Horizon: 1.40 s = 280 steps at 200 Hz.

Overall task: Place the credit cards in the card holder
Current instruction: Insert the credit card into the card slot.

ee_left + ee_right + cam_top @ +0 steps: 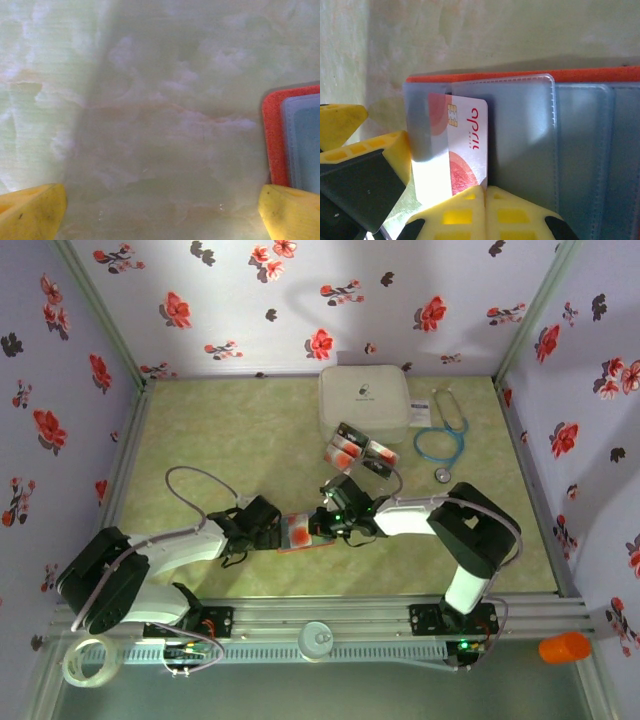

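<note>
The orange card holder lies open on the table between my two grippers, grey-blue pockets up. My right gripper is shut on the lower edge of one credit card. The card's pale face and red patches show, and its upper end lies over the holder's left pocket; whether it is inside the pocket is unclear. My left gripper is open and low over the table, its right finger at the holder's orange edge. The other credit cards lie in a loose cluster in front of the white case.
A white rounded case stands at the back centre, with a blue stethoscope to its right. A tape roll and an orange cylinder lie off the table's front edge. Floral walls close in three sides.
</note>
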{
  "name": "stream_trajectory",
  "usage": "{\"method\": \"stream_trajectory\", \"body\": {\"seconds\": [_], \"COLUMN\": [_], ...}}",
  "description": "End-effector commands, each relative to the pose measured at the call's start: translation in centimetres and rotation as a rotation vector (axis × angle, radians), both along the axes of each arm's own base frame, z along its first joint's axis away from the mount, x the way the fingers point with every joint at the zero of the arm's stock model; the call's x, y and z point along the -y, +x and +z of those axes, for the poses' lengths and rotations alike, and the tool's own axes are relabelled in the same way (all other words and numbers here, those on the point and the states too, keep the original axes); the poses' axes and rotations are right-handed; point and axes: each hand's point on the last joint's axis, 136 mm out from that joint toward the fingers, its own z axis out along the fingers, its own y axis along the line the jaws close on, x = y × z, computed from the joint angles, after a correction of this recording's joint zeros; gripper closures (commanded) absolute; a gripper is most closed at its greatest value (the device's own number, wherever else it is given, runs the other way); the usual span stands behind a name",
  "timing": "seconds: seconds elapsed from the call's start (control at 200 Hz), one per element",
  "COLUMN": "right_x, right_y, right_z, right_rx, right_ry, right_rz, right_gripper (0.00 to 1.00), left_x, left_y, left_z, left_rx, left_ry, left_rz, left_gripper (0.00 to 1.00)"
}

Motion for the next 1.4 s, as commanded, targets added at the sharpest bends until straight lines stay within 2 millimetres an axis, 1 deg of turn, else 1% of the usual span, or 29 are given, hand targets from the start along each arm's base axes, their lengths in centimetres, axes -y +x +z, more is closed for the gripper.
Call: {"method": "stream_trajectory", "body": {"seconds": [0.0,0.035,0.075,0.175,0.27,0.365,0.515,0.63,0.81,0.945,1.095,1.225,1.335,1.395], "right_x": [1.2,1.4,1.9,2.8,2.6,1.8,0.7,0.2,-0.7,-1.9,-2.9,-3.4,-4.0,-4.2], "right_y": [-1.4,-1.4,-1.3,-0.8,-0.4,-0.1,0.4,0.6,0.3,0.1,-0.2,-0.3,-0.3,-0.3], "right_z": [-1.0,-0.5,0.0,1.1,1.7,1.8,1.5,1.0,-0.5,-0.6,-0.9,-1.0,-0.9,-0.5], "right_rx": [-0.016,0.003,0.026,0.076,0.093,0.094,0.09,0.08,0.05,0.044,0.03,0.013,-0.007,-0.005], "right_ry": [-0.101,-0.118,-0.143,-0.195,-0.198,-0.183,-0.172,-0.169,-0.18,-0.169,-0.159,-0.14,-0.122,-0.112], "right_rz": [0.07,0.081,0.092,0.104,0.115,0.127,0.133,0.138,0.157,0.172,0.177,0.171,0.171,0.171], "right_gripper": [0.86,0.81,0.78,0.76,0.79,0.85,0.9,0.91,0.93,0.94,0.94,0.94,0.95,0.94], "left_x": [0.3,0.3,0.3,0.4,0.4,0.4,0.3,0.4,0.5,0.5,0.5,0.4,-0.2,-0.7], "left_y": [0.0,0.1,0.1,0.0,0.0,0.0,0.0,0.0,0.1,0.2,0.2,0.3,0.4,0.4], "left_z": [-1.2,-1.2,-1.1,-1.2,-1.2,-1.2,-1.3,-1.3,-1.3,-1.2,-1.1,-0.2,1.2,1.9], "left_rx": [-0.015,-0.014,-0.013,-0.014,-0.014,-0.015,-0.014,-0.013,-0.011,-0.007,-0.001,0.012,0.034,0.046], "left_ry": [-0.007,-0.007,-0.007,-0.011,-0.01,-0.009,-0.009,-0.009,-0.012,-0.014,-0.022,-0.031,-0.029,-0.035], "left_rz": [-0.009,-0.01,-0.009,-0.013,-0.015,-0.017,-0.016,-0.02,-0.022,-0.021,-0.016,-0.004,0.022,0.044], "left_gripper": [0.0,0.0,0.0,0.0,0.0,0.0,0.0,0.0,0.0,0.0,0.0,0.0,0.0,0.0]}}
